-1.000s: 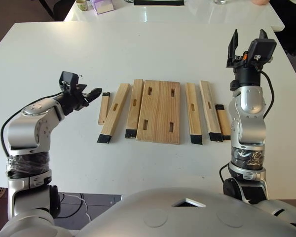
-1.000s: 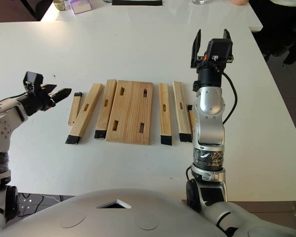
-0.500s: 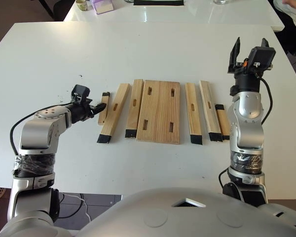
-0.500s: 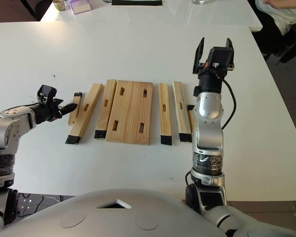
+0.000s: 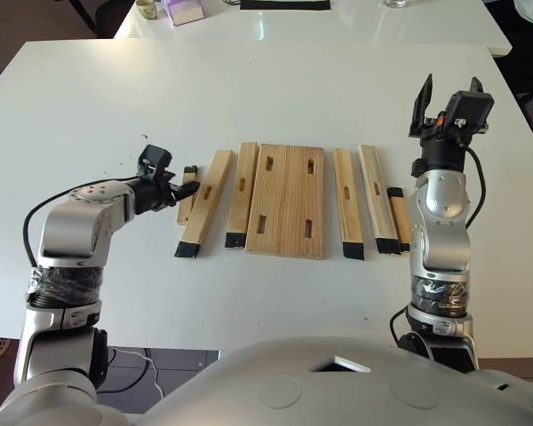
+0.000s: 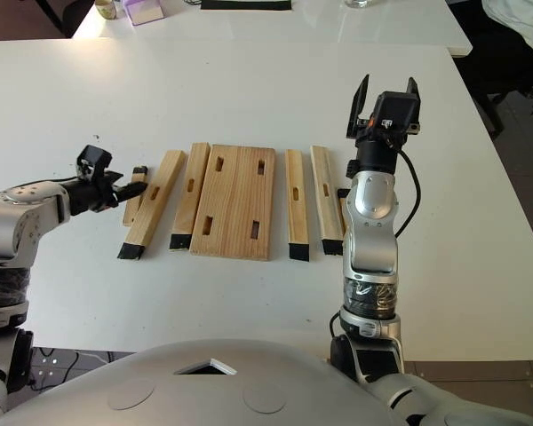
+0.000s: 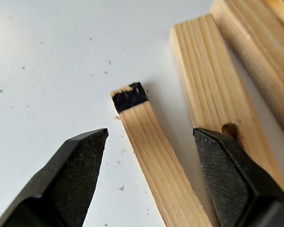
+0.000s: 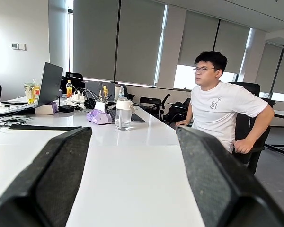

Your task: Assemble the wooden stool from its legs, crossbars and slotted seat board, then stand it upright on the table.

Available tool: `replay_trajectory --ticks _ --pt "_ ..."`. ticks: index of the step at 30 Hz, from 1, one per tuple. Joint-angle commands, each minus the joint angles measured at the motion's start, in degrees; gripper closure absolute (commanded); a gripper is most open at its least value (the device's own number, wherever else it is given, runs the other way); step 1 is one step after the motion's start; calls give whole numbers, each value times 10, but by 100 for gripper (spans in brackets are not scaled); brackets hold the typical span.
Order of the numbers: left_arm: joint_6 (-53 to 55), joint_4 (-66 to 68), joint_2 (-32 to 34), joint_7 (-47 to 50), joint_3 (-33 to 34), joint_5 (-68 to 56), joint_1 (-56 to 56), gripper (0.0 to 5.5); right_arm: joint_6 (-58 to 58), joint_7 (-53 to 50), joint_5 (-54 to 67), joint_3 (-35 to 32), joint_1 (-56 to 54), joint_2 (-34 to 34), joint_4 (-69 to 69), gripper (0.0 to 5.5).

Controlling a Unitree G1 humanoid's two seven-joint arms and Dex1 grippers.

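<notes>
**While the right gripper sits high, the left gripper brackets the short crossbar**

Since the left gripper's fingers stand spread, one on each side of the short crossbar near its black-capped far end (neither pad looks to be touching wood), the coming move is, by my judgement, a squeeze across the bar's width. That bar lies flat on the table, its long axis running away from the robot. It sits at the left edge of the row, just beside the nearest of the legs. The left arm is plainly the nearer one. The right gripper is held up above the table's right side, fingers apart and empty, well clear of the wood.

Counting from the robot's left: one short crossbar, two legs, one slotted seat board, two more legs, then a second short crossbar just beside the outermost leg. That makes four legs, two crossbars and one board, all lying flat and roughly parallel, with nothing joined.
</notes>
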Motion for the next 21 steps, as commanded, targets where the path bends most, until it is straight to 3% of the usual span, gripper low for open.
replay_trajectory --ticks 1,14,21 --pt "-6 18 7 7 -17 26 -2 215 -4 -8 -3 -3 7 6 -6 220" --pt "63 -40 69 -31 -19 9 37 215 -12 -52 -21 3 55 44 -33 220" --pt "97 -69 97 -44 -16 -1 67 324 -17 -64 -29 5 71 58 -42 220"
